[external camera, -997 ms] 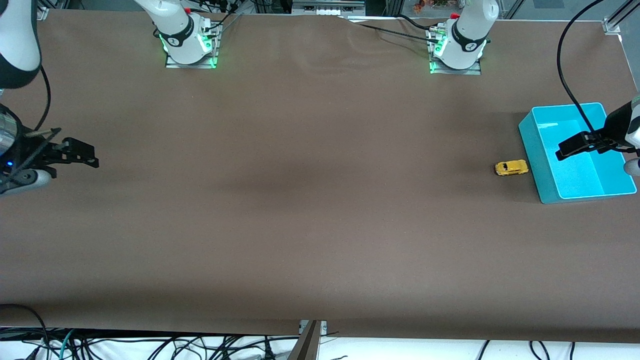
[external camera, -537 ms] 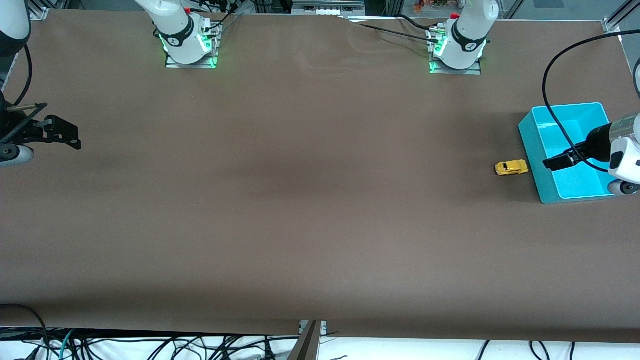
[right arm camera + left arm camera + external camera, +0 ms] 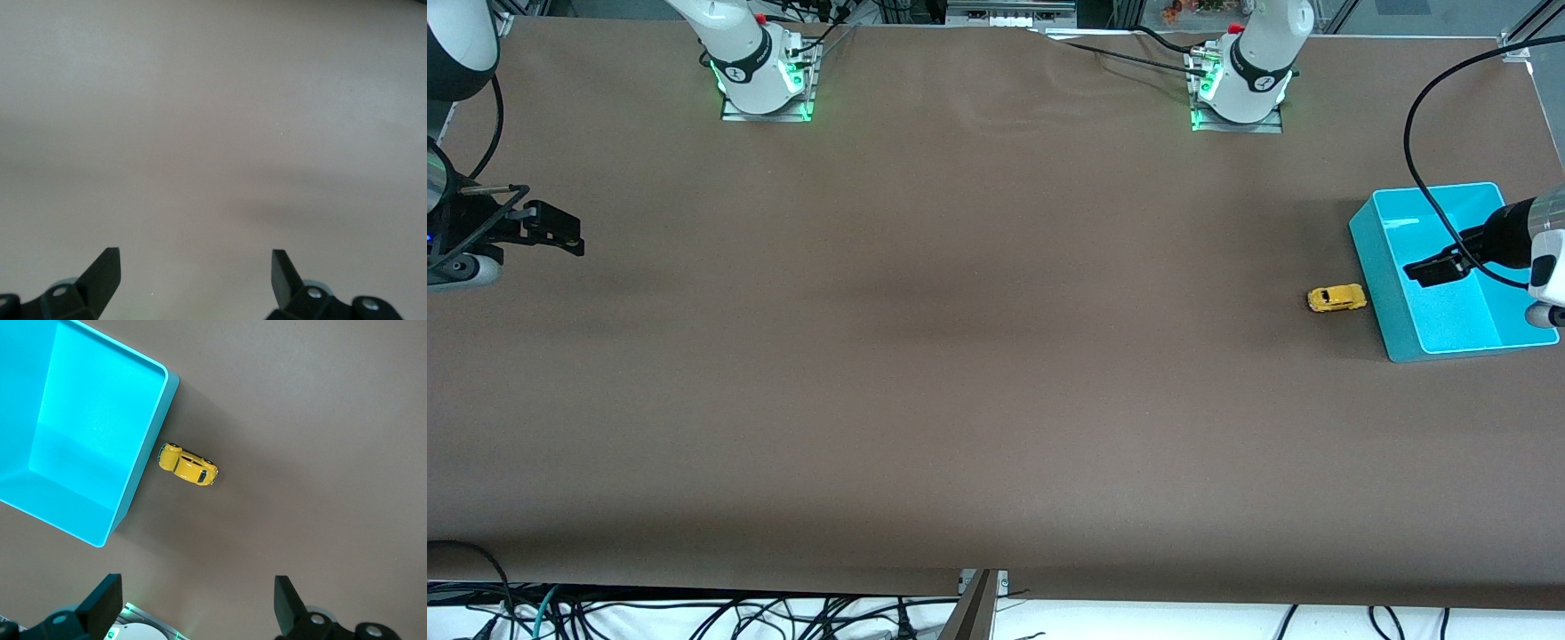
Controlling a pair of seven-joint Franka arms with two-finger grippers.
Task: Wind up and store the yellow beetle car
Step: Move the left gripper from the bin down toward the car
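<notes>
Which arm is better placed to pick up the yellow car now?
The left. Its gripper, jaws open, hangs over the turquoise bin right beside the yellow car. The right gripper waits at the right arm's end of the table.

From where I stand, no word, number or brand can be read on anything here. The two arm bases [image 3: 765, 67] [image 3: 1240, 80] each carry a small round dark mark, too small to make out.
</notes>
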